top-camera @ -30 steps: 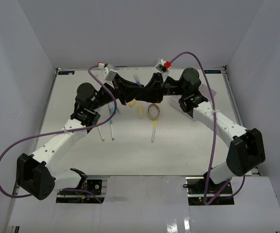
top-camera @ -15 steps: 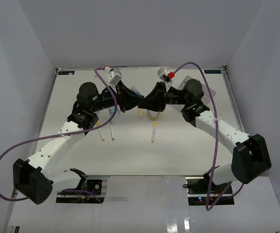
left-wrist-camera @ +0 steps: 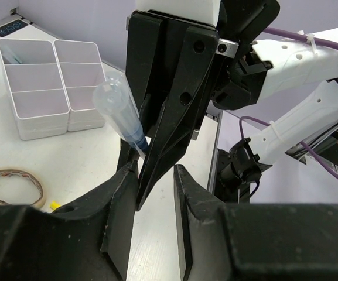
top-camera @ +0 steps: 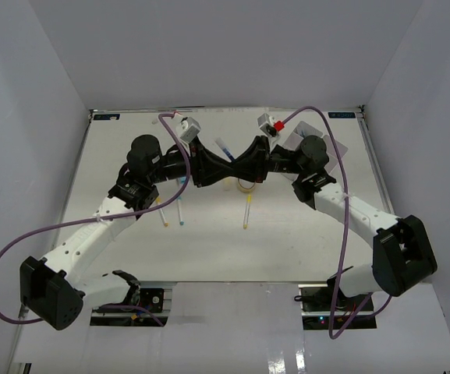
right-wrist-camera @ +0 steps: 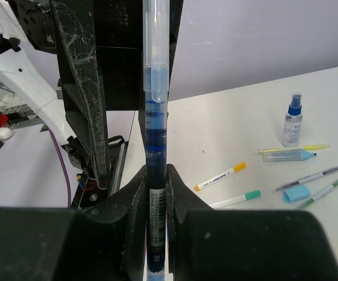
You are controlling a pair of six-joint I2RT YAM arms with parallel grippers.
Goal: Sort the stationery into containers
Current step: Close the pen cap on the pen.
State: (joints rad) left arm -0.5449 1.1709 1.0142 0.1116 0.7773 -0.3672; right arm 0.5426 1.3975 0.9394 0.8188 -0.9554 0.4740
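Observation:
A blue pen [right-wrist-camera: 156, 146] with a clear cap stands upright between my right gripper's fingers; the right gripper [right-wrist-camera: 157, 171] is shut on its barrel. In the top view the two grippers meet nose to nose over mid-table, the left gripper [top-camera: 218, 165] against the right gripper [top-camera: 239, 165], and the pen [top-camera: 222, 146] sticks out behind them. Seen from the left wrist, the left gripper [left-wrist-camera: 156, 172] is open, its jaws apart around the tip of the right gripper, with the pen [left-wrist-camera: 117, 111] just beside its left finger. The white divided container [left-wrist-camera: 43, 127] sits on the table beyond.
A tan roll of tape lies near the container. Loose on the table are a yellow-capped marker [right-wrist-camera: 221, 175], a green-capped marker [right-wrist-camera: 236, 200], a small blue-capped bottle [right-wrist-camera: 292, 120], a highlighter [right-wrist-camera: 292, 154] and thin pens [right-wrist-camera: 309, 177].
The left jaws have opened off the pen, which now stays in the right gripper alone. Both grippers have drifted a little toward the near side of the table.

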